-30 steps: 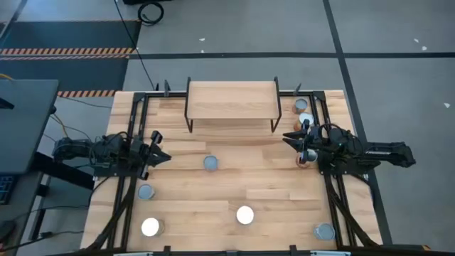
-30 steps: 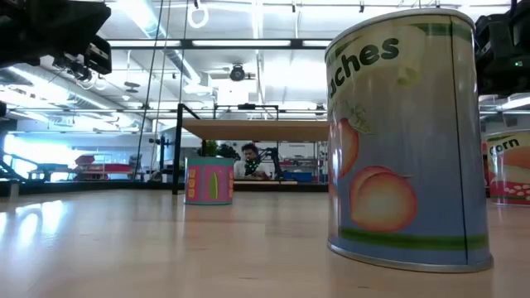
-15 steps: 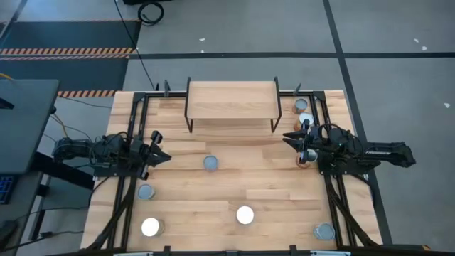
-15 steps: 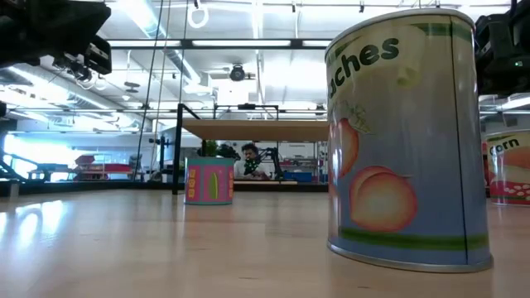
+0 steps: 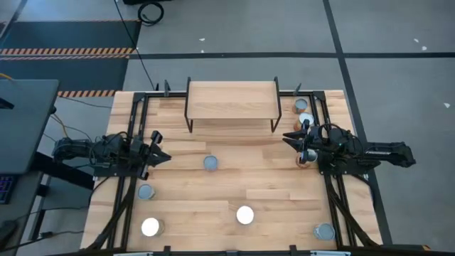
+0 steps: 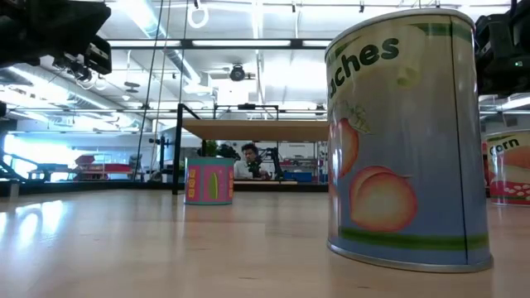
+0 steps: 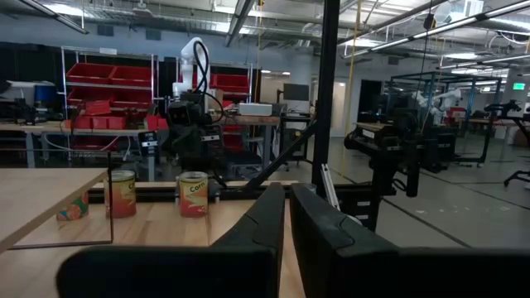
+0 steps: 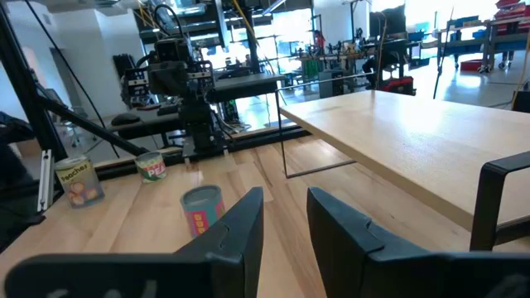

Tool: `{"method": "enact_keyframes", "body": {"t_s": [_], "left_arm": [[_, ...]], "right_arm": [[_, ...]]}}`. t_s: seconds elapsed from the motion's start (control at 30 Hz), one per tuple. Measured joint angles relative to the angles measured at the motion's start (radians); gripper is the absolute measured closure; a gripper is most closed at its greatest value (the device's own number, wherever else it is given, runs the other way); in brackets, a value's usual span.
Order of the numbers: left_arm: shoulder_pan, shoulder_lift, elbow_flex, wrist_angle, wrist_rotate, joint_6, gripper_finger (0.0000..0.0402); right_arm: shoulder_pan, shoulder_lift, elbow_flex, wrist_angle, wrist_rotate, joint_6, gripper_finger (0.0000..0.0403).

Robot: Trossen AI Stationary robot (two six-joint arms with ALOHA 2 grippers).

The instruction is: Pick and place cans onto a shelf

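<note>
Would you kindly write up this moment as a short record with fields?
shelf: far edge of the table, top bare
cans: eight upright on the table, three near the right gripper
left gripper: shut, empty, at the table's left side
right gripper: part open, empty, at the table's right side

The big wooden table (image 5: 270, 192) is made of light planks and sits on a grey floor (image 5: 398, 64). Orange and black striped tape (image 5: 67, 50) runs along the floor, near a coiled black cable (image 5: 150, 12). Red shelves (image 7: 108, 83) stand far back in the room. A person (image 6: 247, 159) sits behind the table.
</note>
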Motion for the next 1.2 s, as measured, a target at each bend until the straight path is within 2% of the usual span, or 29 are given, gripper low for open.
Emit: {"method": "enact_keyframes", "body": {"t_s": [0.4, 0.47, 0.6, 0.7, 0.93, 1.07, 1.2], "left_arm": [[0.0, 0.0, 0.0, 0.0, 0.0, -0.008, 0.0372], [0.0, 0.0, 0.0, 0.002, 0.001, -0.083, 0.0372], [0.0, 0.003, 0.001, -0.021, 0.001, -0.328, 0.0372], [0.0, 0.038, 0.002, -0.067, 0.001, -0.422, 0.0375], [0.0, 0.253, 0.04, -0.078, -0.021, -0.487, 0.0396], [0.003, 0.433, 0.125, -0.079, -0.151, -0.447, 0.0397], [0.003, 0.643, 0.24, -0.079, -0.28, -0.312, 0.0398]], "right_arm": [[0.0, 0.0, 0.0, 0.0, 0.0, 0.0, 0.03], [0.0, 0.0, 0.0, 0.0, 0.0, 0.0, 0.03], [0.0, 0.0, 0.0, 0.0, 0.0, 0.0, 0.03], [0.0, 0.0, 0.0, 0.0, 0.0, 0.0, 0.03], [0.0, 0.0, 0.0, 0.005, 0.0, 0.0, 0.03], [0.0, 0.0, 0.0, 0.006, 0.0, 0.0, 0.03], [0.0, 0.0, 0.0, 0.006, 0.0, 0.0, 0.03]]}}
